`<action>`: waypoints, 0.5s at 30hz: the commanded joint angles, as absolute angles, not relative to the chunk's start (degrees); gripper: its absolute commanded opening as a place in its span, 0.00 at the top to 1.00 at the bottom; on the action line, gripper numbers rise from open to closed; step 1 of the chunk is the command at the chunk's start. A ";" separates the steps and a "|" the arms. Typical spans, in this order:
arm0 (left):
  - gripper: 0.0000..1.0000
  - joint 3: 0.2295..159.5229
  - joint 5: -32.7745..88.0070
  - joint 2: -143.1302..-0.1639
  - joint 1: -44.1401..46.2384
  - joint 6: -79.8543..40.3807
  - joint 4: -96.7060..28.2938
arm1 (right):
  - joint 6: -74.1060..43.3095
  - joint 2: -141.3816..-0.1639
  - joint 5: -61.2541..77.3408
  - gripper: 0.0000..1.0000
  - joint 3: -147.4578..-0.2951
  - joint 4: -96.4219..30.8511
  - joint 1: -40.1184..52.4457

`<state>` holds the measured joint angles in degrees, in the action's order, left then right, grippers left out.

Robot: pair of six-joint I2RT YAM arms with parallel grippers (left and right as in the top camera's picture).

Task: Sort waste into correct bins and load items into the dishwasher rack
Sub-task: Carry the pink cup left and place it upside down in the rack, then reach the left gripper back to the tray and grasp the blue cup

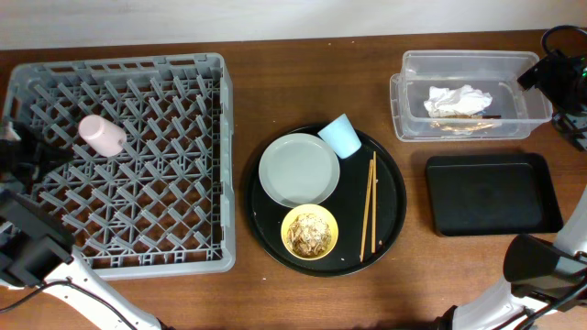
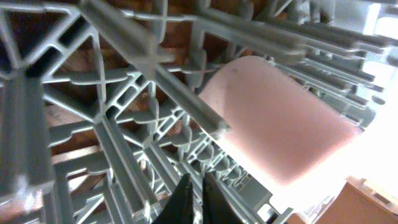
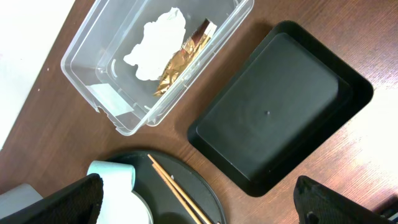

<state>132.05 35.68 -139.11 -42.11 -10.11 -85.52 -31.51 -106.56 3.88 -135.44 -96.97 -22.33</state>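
Cup (image 2: 280,118) partly behind blurred rack (image 2: 155,65) pegs

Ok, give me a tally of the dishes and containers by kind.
Cups: 2, pink cup, light-blue cup
Plate: 1
Yellow bowl: 1
Rack: 1
Clear tub: 1
Trays: 2, round black tray, black rectangular tray
Total: 8

Lab tabletop (image 1: 248,101); dishwasher rack (image 1: 138,202)
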 commanded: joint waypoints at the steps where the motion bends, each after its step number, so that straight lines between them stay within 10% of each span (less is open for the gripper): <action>1: 0.98 142.63 35.59 -138.74 -40.95 -9.15 -89.76 | -31.81 -106.56 3.14 0.01 -135.41 -97.27 -22.52; 6: 1.00 158.30 39.11 -138.74 -35.66 -6.63 -96.73 | -31.81 -106.56 3.14 0.01 -135.41 -97.30 -22.52; 15: 0.38 160.77 43.70 -136.09 -6.59 9.37 -95.44 | -31.81 -106.56 3.14 0.01 -135.41 -97.30 -22.52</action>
<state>160.46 41.87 -137.14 -17.10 -1.63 -96.16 -31.51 -106.56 3.90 -135.44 -96.97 -22.33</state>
